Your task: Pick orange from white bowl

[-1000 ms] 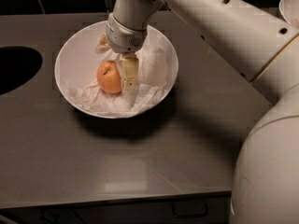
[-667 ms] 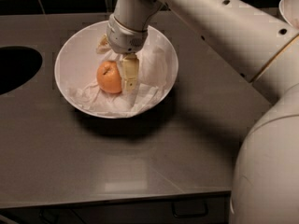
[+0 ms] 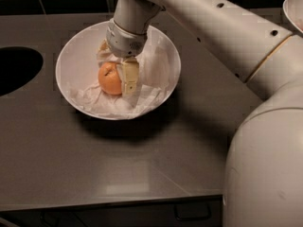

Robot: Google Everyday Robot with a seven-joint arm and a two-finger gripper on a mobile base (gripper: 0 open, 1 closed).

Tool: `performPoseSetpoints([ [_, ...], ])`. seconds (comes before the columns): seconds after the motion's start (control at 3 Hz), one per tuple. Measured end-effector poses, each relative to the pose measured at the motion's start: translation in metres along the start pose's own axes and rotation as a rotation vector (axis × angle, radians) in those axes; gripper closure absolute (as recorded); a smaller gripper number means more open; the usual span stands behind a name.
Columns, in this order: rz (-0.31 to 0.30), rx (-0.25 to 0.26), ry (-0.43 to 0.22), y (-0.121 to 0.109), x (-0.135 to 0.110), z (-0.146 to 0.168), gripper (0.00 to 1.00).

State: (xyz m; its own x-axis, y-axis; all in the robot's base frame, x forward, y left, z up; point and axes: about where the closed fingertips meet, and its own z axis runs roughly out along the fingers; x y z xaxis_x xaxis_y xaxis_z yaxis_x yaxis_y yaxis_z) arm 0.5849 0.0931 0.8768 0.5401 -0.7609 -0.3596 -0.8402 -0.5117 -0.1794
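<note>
One orange (image 3: 109,79) in one white bowl (image 3: 67,65), one gripper (image 3: 117,74) inside, two fingers (image 3: 130,77) spread astride the orange

Inspection finding: I read no text, label, brand, number or sign on any surface in view. My gripper (image 3: 127,75) is down inside the white bowl (image 3: 75,56), just beside the orange (image 3: 110,78).
</note>
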Motion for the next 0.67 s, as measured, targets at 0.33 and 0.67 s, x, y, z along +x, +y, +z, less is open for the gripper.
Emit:
performPoseSetpoints([
  [0.33,-0.001,-0.004,0.0,-0.0005,-0.0001,0.0009,0.26],
  [0.67,-0.001,-0.008,0.001,-0.0006,0.0001,0.0017,0.45],
])
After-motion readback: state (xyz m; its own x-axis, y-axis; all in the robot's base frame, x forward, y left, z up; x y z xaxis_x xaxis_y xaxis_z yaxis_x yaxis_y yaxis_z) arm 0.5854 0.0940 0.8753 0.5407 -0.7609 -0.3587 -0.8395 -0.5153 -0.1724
